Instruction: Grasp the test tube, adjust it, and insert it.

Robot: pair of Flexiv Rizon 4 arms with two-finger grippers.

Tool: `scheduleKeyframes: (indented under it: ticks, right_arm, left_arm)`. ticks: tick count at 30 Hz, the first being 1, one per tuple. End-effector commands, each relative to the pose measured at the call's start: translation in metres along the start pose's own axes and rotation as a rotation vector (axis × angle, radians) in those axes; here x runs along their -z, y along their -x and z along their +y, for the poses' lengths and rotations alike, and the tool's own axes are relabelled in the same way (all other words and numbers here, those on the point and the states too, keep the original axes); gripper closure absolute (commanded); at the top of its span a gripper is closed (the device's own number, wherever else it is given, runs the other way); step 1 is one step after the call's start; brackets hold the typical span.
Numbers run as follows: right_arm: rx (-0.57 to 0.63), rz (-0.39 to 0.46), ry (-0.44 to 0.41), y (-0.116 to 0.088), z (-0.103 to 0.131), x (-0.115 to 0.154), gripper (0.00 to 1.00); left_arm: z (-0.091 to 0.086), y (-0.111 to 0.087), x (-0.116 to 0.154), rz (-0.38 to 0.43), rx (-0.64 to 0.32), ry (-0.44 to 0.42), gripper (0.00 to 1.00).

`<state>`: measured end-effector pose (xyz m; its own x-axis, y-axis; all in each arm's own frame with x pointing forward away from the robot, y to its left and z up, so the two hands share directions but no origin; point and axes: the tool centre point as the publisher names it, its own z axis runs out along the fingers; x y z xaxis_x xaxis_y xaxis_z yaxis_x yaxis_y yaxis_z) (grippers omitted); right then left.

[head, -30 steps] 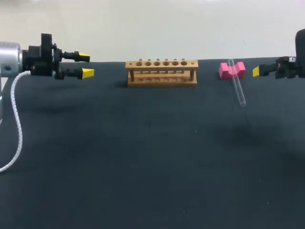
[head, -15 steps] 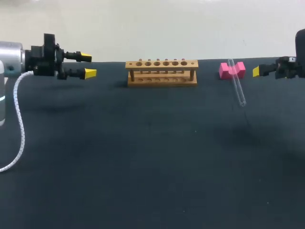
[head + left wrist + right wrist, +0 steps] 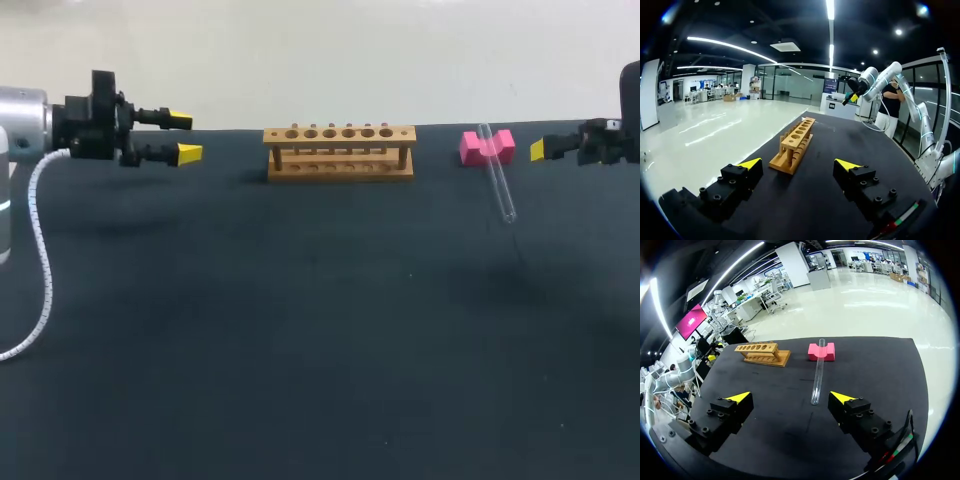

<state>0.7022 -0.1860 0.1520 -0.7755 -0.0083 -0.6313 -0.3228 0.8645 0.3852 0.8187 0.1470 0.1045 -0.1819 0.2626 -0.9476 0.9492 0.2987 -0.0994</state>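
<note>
The left gripper [image 3: 178, 137] has edged slightly inward, wide and empty like the right gripper [image 3: 791, 398], while the test tube [image 3: 497, 182] lies untouched on the desk [image 3: 300, 350] against the pink block [image 3: 470, 150], so grasping hasn't begun

A table [image 3: 300, 350] with a black matte top fills the head view, its far edge running straight across. The light is even, leaving only faint, soft-edged darker patches near its two sides.
</note>
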Motion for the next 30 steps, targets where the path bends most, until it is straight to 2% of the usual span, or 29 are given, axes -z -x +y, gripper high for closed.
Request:
scheduleKeyframes:
  ticks: [1, 13, 19, 23, 30]
  right_arm:
    - [0.004, 0.012, -0.053, 0.001, -0.001, -0.002, 0.0]
    - [0.066, -0.076, -0.301, 0.004, -0.001, -0.019, 0.0]
    - [0.111, -0.16, -0.394, 0.006, -0.005, -0.028, 0.0]
    - [0.113, -0.259, -0.41, 0.005, -0.012, -0.034, 0.0]
    - [0.101, -0.403, -0.364, -0.003, -0.021, -0.047, 0.0]
  left_arm:
    - [-0.002, -0.001, 0.0, -0.004, -0.003, 0.007, 0.0]
    - [-0.002, -0.001, 0.0, -0.004, -0.003, 0.007, 0.0]
    - [-0.002, -0.001, 0.0, -0.004, -0.003, 0.007, 0.0]
    - [-0.002, -0.001, 0.0, -0.004, -0.003, 0.007, 0.0]
    - [-0.002, -0.001, 0.0, -0.004, -0.003, 0.007, 0.0]
